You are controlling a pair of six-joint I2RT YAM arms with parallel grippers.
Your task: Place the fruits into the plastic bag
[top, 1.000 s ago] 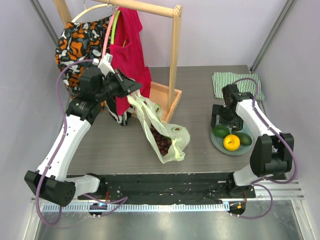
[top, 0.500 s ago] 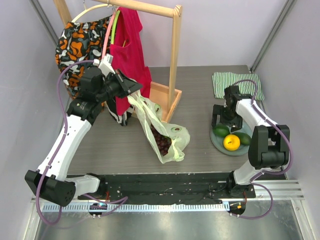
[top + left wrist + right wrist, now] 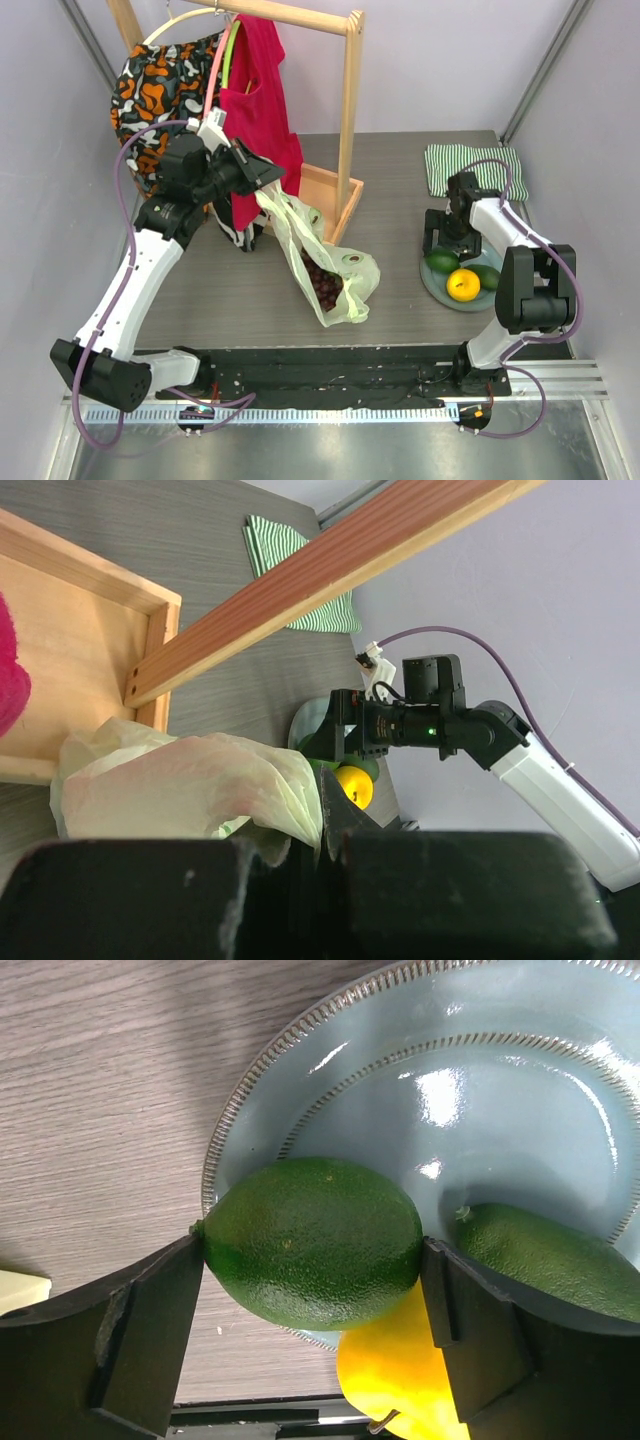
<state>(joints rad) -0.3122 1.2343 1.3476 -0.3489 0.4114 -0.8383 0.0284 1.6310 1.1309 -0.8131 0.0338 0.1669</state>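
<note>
The pale-green plastic bag point(image 3: 330, 262) hangs from my left gripper point(image 3: 262, 190), which is shut on its rim point(image 3: 230, 790) and holds it open above the table. Dark red-purple grapes point(image 3: 325, 284) lie inside it. My right gripper point(image 3: 441, 250) is down on the grey plate point(image 3: 440, 283), its jaws closing on both ends of a green avocado point(image 3: 312, 1243). A second avocado point(image 3: 545, 1260) and a yellow-orange citrus point(image 3: 400, 1375) lie beside it on the plate point(image 3: 400, 1050). The citrus also shows in the top view point(image 3: 463, 284).
A wooden clothes rack point(image 3: 348, 110) with a red garment point(image 3: 255, 90) and a patterned cloth point(image 3: 160, 85) stands at the back left over a wooden tray point(image 3: 325, 195). A green-and-white striped cloth point(image 3: 470, 165) lies behind the plate.
My right gripper has settled slightly lower and nearer the plate around the left avocado. The left arm and bag have not moved.
</note>
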